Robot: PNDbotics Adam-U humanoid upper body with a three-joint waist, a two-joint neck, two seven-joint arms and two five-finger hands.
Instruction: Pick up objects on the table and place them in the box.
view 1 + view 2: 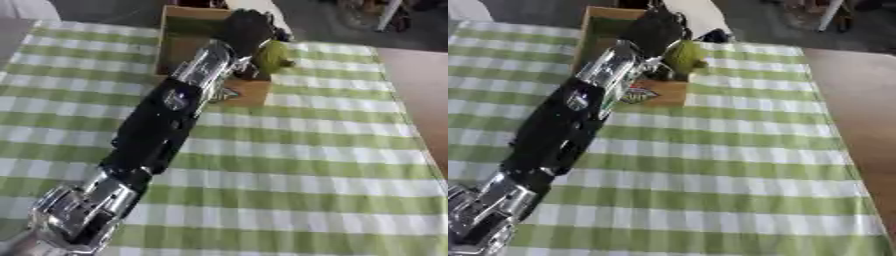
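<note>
Green fruit [273, 56] sits pinched in the left hand [247, 31], over the box's [179, 47] right wall near the table's far edge.

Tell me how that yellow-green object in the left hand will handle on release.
The yellow-green object looks rounded and smooth, so it may roll once dropped. The left hand curls around it over the box, whose walls should probably contain it.

We see a green-and-white checked tablecloth [289, 150] over a brown wooden table [859, 100] — beyond it, a dark grey floor [324, 22].
</note>
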